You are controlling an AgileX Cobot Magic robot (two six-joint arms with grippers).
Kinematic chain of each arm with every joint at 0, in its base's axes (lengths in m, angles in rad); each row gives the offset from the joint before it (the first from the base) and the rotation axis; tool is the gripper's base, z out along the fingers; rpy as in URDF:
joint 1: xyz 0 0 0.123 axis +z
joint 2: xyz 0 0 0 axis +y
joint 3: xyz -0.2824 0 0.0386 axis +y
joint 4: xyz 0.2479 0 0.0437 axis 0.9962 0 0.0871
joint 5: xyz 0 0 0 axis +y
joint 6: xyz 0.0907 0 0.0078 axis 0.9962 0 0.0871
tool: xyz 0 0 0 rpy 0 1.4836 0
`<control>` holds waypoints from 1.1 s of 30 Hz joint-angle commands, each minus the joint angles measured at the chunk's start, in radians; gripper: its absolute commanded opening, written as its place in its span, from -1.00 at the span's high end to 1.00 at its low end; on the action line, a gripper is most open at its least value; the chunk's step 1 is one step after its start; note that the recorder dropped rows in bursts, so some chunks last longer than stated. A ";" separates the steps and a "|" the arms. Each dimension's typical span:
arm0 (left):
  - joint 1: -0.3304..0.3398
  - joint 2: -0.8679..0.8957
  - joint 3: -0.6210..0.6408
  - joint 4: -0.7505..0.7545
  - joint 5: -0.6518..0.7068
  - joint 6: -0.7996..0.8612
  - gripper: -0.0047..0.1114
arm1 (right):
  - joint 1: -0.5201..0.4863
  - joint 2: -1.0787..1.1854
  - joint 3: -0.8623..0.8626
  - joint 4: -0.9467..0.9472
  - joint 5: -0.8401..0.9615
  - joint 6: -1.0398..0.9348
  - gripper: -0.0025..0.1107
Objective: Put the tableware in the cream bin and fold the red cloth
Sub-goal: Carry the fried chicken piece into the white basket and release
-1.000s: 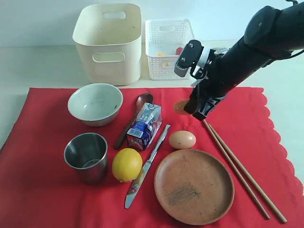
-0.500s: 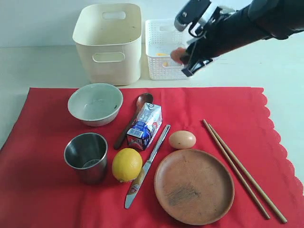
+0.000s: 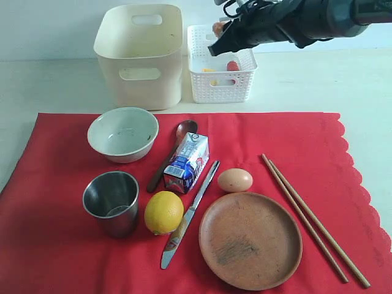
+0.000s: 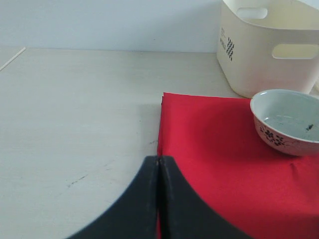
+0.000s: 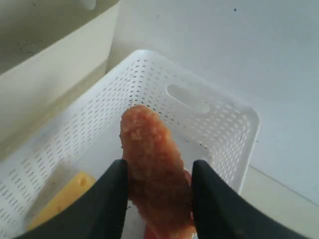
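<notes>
your right tool (image 5: 159, 169) pinches the sausage (image 5: 144, 134) over the basket (image 5: 219, 132); let go off-centre and it may clip the rim and roll onto the table (image 3: 318, 79). how high it hangs is hard to judge here. your left tool (image 4: 158, 172) is pressed together, empty, at the cloth (image 4: 209, 139) corner. bowl (image 3: 122, 131), cup (image 3: 111, 199) and plate (image 3: 250, 240) wait on the cloth before the bin (image 3: 139, 73).

pale table (image 3: 318, 79) bears red cloth (image 3: 49, 245), cream bin (image 3: 138, 95), white basket (image 3: 222, 89).
</notes>
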 commanded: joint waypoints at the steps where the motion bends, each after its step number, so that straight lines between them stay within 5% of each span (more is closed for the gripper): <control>1: 0.002 -0.007 0.003 0.004 -0.013 0.001 0.92 | 0.000 0.031 -0.021 0.038 -0.057 0.006 0.92; 12: 0.002 -0.007 0.003 0.004 -0.013 0.001 0.92 | 0.000 0.051 -0.021 0.057 -0.066 0.008 0.06; 18: 0.002 -0.007 0.003 0.004 -0.013 0.001 0.92 | 0.000 0.051 -0.021 0.057 -0.045 0.008 -0.24; 23: 0.002 -0.007 0.003 0.004 -0.013 0.001 0.92 | -0.002 0.044 -0.021 0.057 -0.006 0.008 -0.31; 33: 0.002 -0.007 0.003 0.004 -0.013 0.001 0.92 | -0.002 -0.082 -0.021 -0.050 0.392 0.081 -0.25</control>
